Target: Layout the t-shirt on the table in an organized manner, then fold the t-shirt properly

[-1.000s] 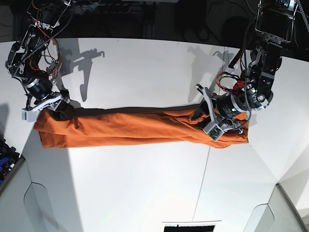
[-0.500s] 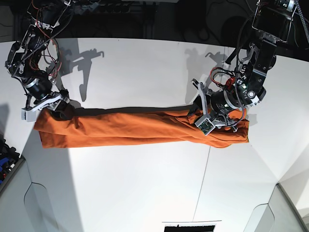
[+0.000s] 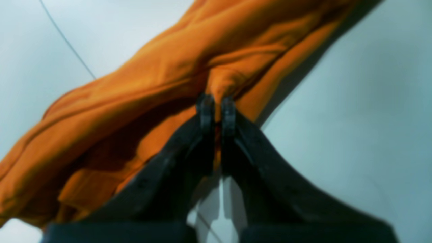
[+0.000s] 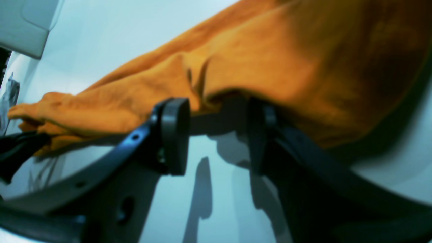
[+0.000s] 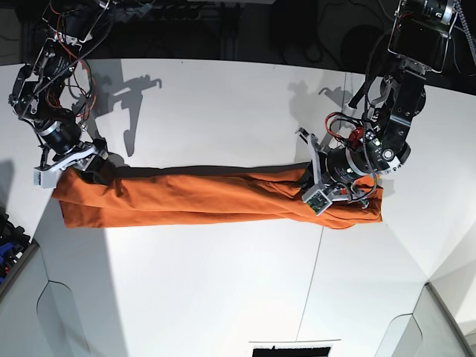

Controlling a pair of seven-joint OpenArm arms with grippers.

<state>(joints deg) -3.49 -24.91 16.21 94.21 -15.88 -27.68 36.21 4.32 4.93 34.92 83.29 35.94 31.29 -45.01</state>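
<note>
Orange t-shirt (image 5: 201, 197) lies bunched in a long band across the white desk (image 5: 223, 111); left claw (image 3: 216, 111) pinches one end, right claw (image 4: 216, 135) gapes at the other.

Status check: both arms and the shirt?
Left gripper shut on t-shirt. Right gripper open at its other end. Shirt bunched lengthwise on table. Nothing in the way.

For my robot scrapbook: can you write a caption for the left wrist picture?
Left gripper pinches a fold of the plain orange fabric t-shirt on the flat white table.
</note>
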